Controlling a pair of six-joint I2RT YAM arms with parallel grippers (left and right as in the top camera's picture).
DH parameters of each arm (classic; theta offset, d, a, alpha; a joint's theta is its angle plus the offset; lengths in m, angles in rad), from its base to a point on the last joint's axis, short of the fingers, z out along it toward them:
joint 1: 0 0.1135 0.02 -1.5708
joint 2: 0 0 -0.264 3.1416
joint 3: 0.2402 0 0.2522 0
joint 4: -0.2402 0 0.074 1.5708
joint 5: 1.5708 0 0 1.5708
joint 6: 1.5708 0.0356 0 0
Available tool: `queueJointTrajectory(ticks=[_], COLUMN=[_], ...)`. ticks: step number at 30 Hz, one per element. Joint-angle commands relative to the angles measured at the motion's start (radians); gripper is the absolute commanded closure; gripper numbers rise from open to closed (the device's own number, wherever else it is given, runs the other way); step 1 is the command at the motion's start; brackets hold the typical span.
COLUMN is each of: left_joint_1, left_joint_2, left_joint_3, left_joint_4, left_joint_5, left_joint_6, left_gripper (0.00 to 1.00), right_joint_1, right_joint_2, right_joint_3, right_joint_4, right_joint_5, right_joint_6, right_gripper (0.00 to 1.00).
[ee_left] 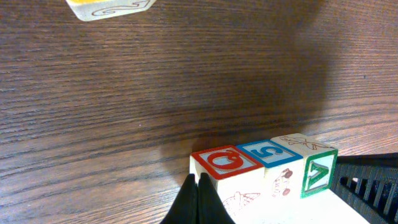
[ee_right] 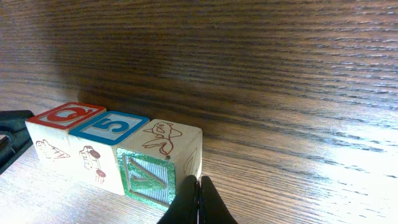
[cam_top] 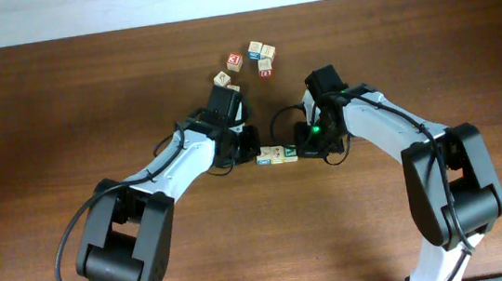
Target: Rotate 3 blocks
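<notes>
Three small wooden blocks lie pressed together in a straight row at the table's middle. In the left wrist view they are a red-Q block, a blue-5 block and a green-V block. My left gripper is shut and empty, its tips against the Q block's outer end. At the opposite end my right gripper is shut and empty, with its tips touching the V block's outer corner. Beside the V block sit the 5 block and the Q block.
Several loose alphabet cubes are scattered behind the row, among them a red-lettered one, a blue-faced one and one just behind my left wrist. A yellow-faced cube shows at the top of the left wrist view.
</notes>
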Motion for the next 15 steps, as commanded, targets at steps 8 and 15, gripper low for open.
queueJointTrajectory(ticks=[8,15], left_joint_1=[0.001,0.007], left_joint_2=[0.006,0.006], left_joint_3=[0.016,0.016], left_joint_4=[-0.003,-0.007], left_joint_5=[0.025,0.023], left_joint_6=[-0.009,0.011], left_gripper=[1.0,1.0], right_joint_1=[0.002,-0.04], right_joint_2=[0.004,0.004], right_joint_3=[0.011,0.011], right_joint_4=[-0.004,-0.004], right_joint_5=[-0.02,-0.022], right_joint_6=[-0.004,-0.003], right_gripper=[0.92,0.91])
